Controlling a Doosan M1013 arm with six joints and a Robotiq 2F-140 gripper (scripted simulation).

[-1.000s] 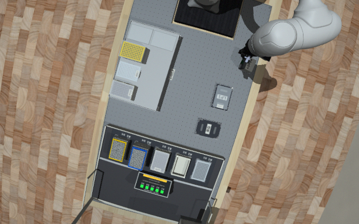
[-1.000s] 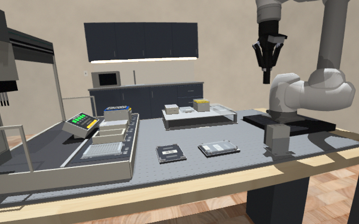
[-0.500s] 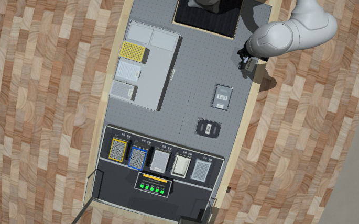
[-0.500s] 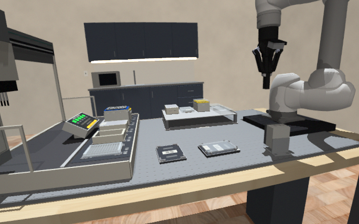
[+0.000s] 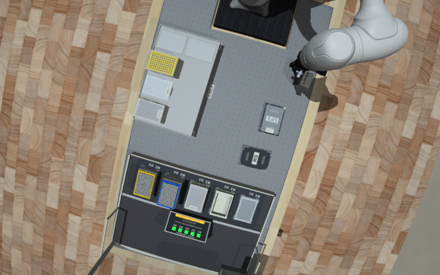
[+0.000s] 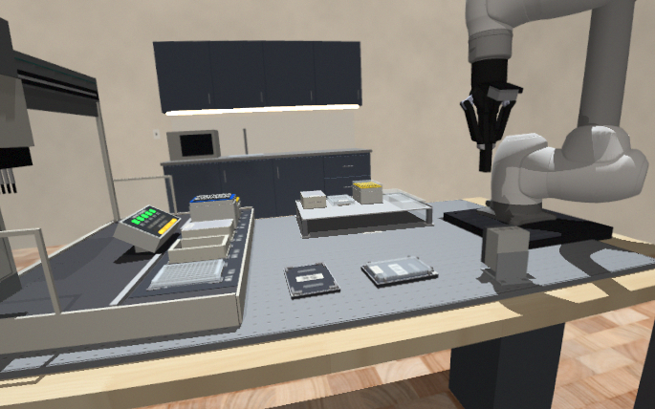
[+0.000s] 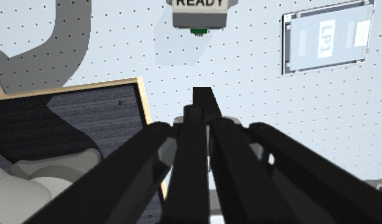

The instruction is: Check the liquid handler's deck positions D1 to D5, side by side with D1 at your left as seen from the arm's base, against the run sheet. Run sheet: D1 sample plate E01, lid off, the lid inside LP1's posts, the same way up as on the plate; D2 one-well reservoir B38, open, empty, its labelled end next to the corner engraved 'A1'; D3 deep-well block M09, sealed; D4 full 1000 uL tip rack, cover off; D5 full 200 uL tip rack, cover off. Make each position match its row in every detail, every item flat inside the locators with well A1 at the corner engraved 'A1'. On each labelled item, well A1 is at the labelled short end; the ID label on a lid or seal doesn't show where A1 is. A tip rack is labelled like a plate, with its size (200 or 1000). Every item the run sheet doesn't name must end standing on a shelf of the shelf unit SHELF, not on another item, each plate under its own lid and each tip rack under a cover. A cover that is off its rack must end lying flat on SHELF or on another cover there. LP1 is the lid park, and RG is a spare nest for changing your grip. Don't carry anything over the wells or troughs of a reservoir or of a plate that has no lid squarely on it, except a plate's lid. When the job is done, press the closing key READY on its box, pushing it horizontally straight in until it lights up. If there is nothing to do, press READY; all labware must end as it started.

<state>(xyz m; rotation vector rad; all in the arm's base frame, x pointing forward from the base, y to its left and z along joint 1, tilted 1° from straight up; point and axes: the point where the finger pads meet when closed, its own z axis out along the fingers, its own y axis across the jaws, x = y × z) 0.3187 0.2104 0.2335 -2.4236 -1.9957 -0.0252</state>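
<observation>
My gripper [image 6: 486,163] is shut and empty. It hangs pointing down, high above the grey READY box [image 6: 505,252] near the table's right edge. In the wrist view the closed fingertips [image 7: 203,94] sit below the READY box [image 7: 200,11], whose green key [image 7: 199,32] faces them. In the overhead view the arm's elbow hides most of the gripper beside the box [image 5: 306,81]. A clear lid lies in LP1 [image 5: 272,119]. The deck holds an open sample plate [image 5: 246,209], a reservoir [image 5: 223,204], a sealed block [image 5: 196,197], a blue-framed rack [image 5: 169,194] and a yellow-framed rack [image 5: 144,184].
The shelf unit [image 5: 180,78] carries a yellow tip rack [image 5: 162,63], two plates [image 5: 156,87] [image 5: 150,110] and two clear covers [image 5: 185,45]. The RG nest [image 5: 259,157] lies between LP1 and the deck. The arm's black base plate [image 7: 67,120] is to my left.
</observation>
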